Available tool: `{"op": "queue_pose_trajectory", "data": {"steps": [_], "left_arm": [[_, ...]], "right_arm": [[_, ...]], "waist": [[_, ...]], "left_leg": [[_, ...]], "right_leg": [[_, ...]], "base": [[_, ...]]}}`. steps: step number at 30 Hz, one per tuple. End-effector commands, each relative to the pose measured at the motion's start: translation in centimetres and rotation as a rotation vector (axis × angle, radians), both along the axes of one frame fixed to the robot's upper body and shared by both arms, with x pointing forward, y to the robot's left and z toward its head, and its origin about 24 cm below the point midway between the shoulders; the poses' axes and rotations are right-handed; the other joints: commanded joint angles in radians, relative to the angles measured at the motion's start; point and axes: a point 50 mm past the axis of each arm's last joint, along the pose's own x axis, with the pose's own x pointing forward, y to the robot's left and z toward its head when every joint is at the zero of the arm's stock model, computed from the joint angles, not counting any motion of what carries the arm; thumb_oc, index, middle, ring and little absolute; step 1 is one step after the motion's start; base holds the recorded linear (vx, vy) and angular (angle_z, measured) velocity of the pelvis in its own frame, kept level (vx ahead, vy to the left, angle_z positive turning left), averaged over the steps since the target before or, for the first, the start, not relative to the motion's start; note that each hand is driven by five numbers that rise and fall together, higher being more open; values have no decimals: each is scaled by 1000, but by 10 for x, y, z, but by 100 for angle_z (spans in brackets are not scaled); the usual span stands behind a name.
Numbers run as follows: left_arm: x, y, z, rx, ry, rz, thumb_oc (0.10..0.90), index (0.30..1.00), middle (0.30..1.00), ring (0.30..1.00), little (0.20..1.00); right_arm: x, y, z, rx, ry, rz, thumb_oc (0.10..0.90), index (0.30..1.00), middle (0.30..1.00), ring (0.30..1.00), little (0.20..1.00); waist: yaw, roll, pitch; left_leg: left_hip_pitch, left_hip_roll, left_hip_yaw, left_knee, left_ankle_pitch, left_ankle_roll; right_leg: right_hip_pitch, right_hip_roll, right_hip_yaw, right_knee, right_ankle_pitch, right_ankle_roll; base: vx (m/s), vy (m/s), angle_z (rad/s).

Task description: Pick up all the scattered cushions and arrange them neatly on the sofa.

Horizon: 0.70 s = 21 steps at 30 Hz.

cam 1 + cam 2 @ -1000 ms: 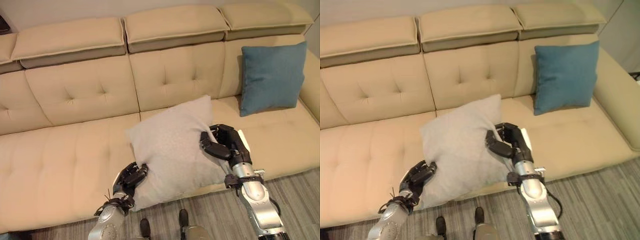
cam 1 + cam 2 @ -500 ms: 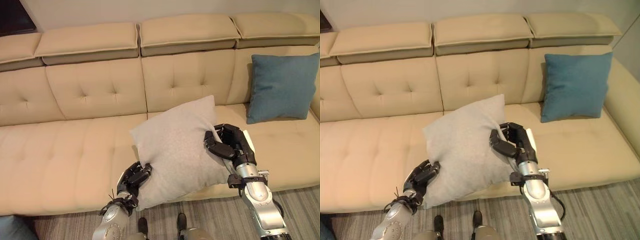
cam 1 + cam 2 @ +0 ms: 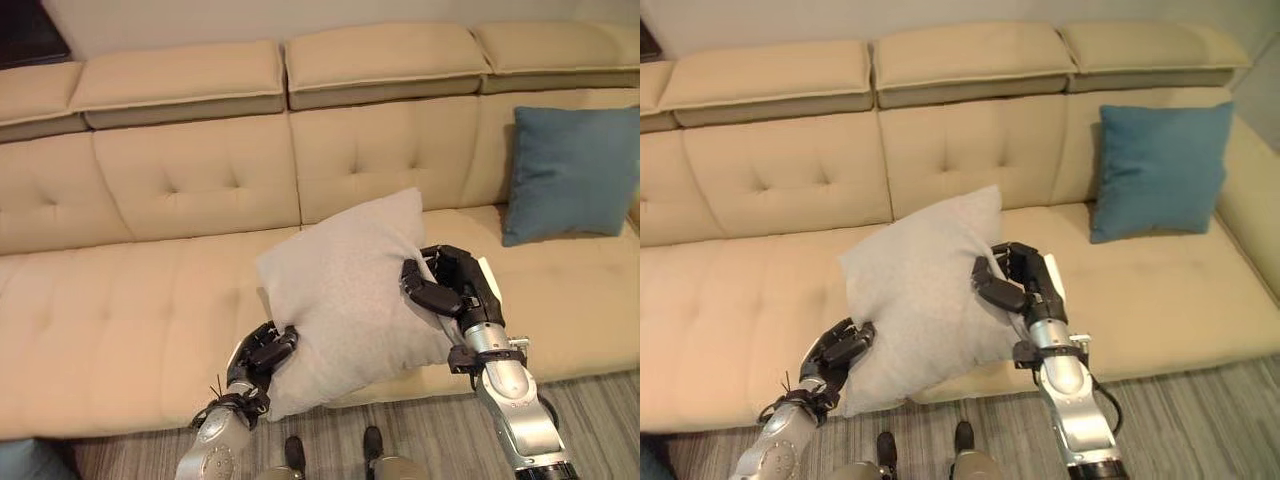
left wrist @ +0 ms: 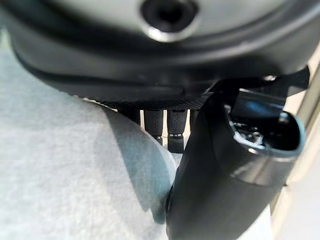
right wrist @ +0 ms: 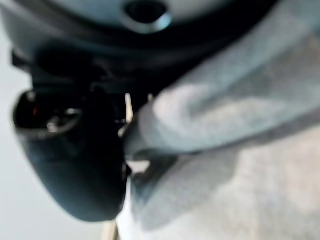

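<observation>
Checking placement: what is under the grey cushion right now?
The sofa seat lies beneath the grey cushion, held by the left hand and right hand. Whether it touches is hidden.

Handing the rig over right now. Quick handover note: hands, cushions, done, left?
Left hand: shut on the grey cushion, pinching its lower left corner.
Right hand: shut on the grey cushion at its right edge.
The grey cushion is held tilted over the front of the sofa seat, near the middle.
Done: the blue cushion stands against the backrest at the sofa's right end.
Left: set the grey cushion against the backrest and let go. Something blue shows on the floor at the left; likely another cushion, can't tell.
</observation>
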Motion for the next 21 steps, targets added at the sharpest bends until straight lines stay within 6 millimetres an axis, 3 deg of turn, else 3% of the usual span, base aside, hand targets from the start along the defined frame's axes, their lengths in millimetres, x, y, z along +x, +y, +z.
{"op": "queue_pose_trajectory", "data": {"steps": [1, 5, 9, 14, 18, 21], "left_arm": [[39, -30, 87, -79, -477, -107, 400, 300, 300, 300, 300], [39, -28, 86, -84, -474, -99, 400, 300, 300, 300, 300], [40, -32, 86, -104, -472, -101, 400, 300, 300, 300, 300], [41, -34, 86, -121, -478, -107, 400, 300, 300, 300, 300], [40, -41, 85, -152, -476, -137, 400, 300, 300, 300, 300], [39, -43, 84, -158, -471, -141, 400, 300, 300, 300, 300]], "right_arm": [[0, 37, 54, 89, -308, 169, 400, 300, 300, 300, 300], [0, 36, 53, 80, -299, 176, 400, 300, 300, 300, 300], [1, 33, 53, 78, -302, 166, 400, 300, 300, 300, 300], [-1, 27, 51, 62, -295, 144, 400, 300, 300, 300, 300], [-1, 17, 56, 62, -320, 114, 400, 300, 300, 300, 300], [-1, 15, 53, 71, -303, 117, 400, 300, 300, 300, 300]], "waist": [[6, -30, -103], [-4, -31, -105], [-20, -49, -93], [-29, -64, -92], [-32, -70, -93], [-32, -71, -84]], "left_leg": [[-53, 18, -34, 0, -58, 3], [-7, 6, -46, -28, -74, 4], [15, -19, -75, -29, -94, 2], [19, -32, -102, 23, -134, -11], [-56, -3, -87, 263, -187, -66], [-93, 25, -67, 348, -165, -79]], "right_leg": [[46, -49, -14, 244, -43, 79], [6, -25, -47, 159, -74, 56], [-41, 50, -34, -28, -48, 39], [-10, 64, -15, -72, -36, 21], [70, 50, -51, -124, -51, -20], [106, 49, -64, -133, -73, -40]], "base": [[112, 160, -27], [171, 56, -17], [147, -39, -7], [143, -107, 30], [106, -124, 38], [60, -39, 31]]}}
